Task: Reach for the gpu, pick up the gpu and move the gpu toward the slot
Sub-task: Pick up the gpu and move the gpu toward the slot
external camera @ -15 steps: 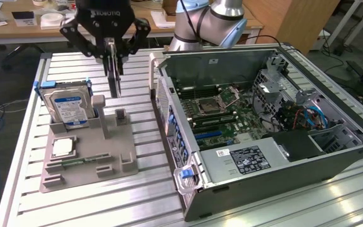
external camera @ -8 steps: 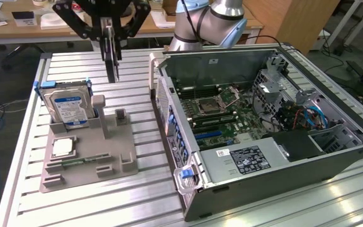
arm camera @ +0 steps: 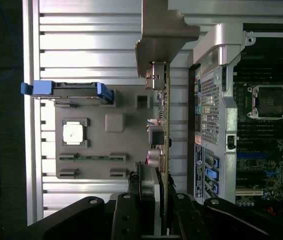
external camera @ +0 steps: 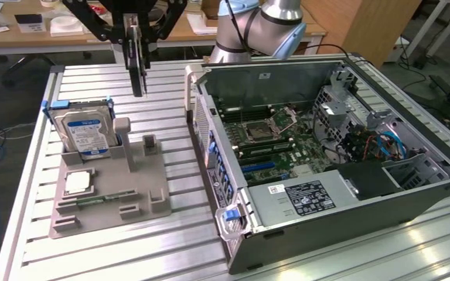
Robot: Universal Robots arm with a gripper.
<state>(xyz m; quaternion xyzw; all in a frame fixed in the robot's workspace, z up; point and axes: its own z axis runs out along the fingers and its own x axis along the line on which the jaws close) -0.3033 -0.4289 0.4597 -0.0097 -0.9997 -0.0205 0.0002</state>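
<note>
Above table [external camera: 170, 246], jaws pointing down, gripping gpu [external camera: 137, 70]

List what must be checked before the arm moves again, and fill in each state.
1. Grip: the claw is shut on the gpu, which hangs edge-on. Ok.
2. The gpu is lifted clear of the grey fixture. Ok.
3. The hard drive and CPU chip sit in the fixture, apart from the card. Ok.
4. The computer case lies open with the motherboard exposed. Ok.
5. Card over the case: it hangs over the table on the exterior view's left of the case. Not ok.
6. Target slot free: it looks empty. Ok.
</note>
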